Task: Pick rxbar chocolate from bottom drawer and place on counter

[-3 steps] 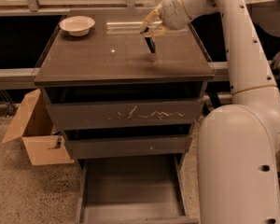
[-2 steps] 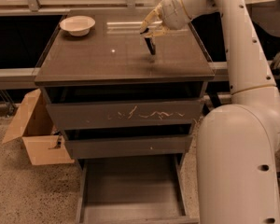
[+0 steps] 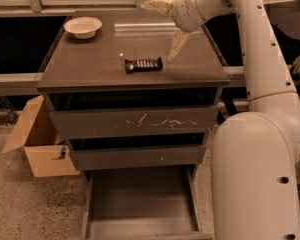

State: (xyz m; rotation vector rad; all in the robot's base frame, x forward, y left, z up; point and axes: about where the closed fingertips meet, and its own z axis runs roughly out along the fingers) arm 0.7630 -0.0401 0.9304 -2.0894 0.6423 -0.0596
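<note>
The white jointed arm (image 3: 250,44) rises at 3 o'clock of the cabinet and bends over the glossy brown-grey square counter (image 3: 90,64). Its pale 2-finger gripper (image 3: 157,31) hangs above the counter's 2 o'clock area, fingers spread wide apart and clear of everything. The small flat black rxbar chocolate (image 3: 143,64) lies on the counter at 9 o'clock of the lower fingertip, near the front edge. A round white bowl (image 3: 83,26) occupies the 10 o'clock corner. The grey-brown bottom drawer (image 3: 140,204) stands pulled out. A brown cardboard box (image 3: 37,139) sits on the floor at 9 o'clock.

rxbar chocolate (image 3: 143,64): pale lettering, unreadable
end effector (image 3: 158,31): upper centre of frame, fingers spread, no legible marks
</note>
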